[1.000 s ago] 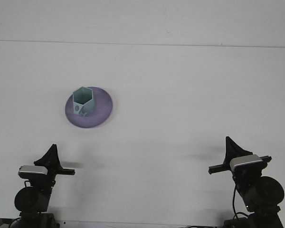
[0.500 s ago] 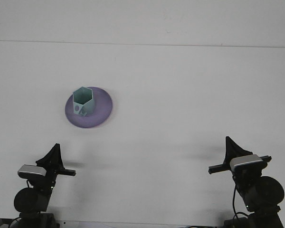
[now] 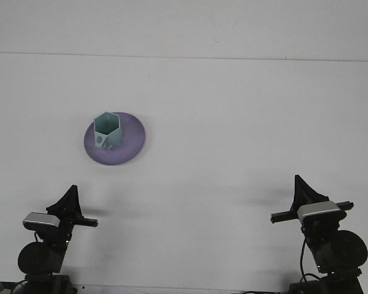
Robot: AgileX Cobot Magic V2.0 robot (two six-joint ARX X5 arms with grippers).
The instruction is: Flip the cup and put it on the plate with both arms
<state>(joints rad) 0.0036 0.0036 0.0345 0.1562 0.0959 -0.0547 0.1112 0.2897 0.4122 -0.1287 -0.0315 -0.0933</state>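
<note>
On the purple plate (image 3: 124,146) the cup (image 3: 107,130) stands upright, well apart from both hands, whose openness seems unreadable.

You see bare tabletop (image 3: 245,122) from twelve round to six o'clock; only the plate (image 3: 130,141) carrying the cup (image 3: 107,128) stands at ten.

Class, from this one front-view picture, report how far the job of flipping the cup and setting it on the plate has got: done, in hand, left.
Done: the green cup stands mouth-up on the purple plate, so flip and placement look complete. In hand: nothing; the left gripper and right gripper sit near the table's front edge, apart from the plate. Left: apparently nothing.
</note>
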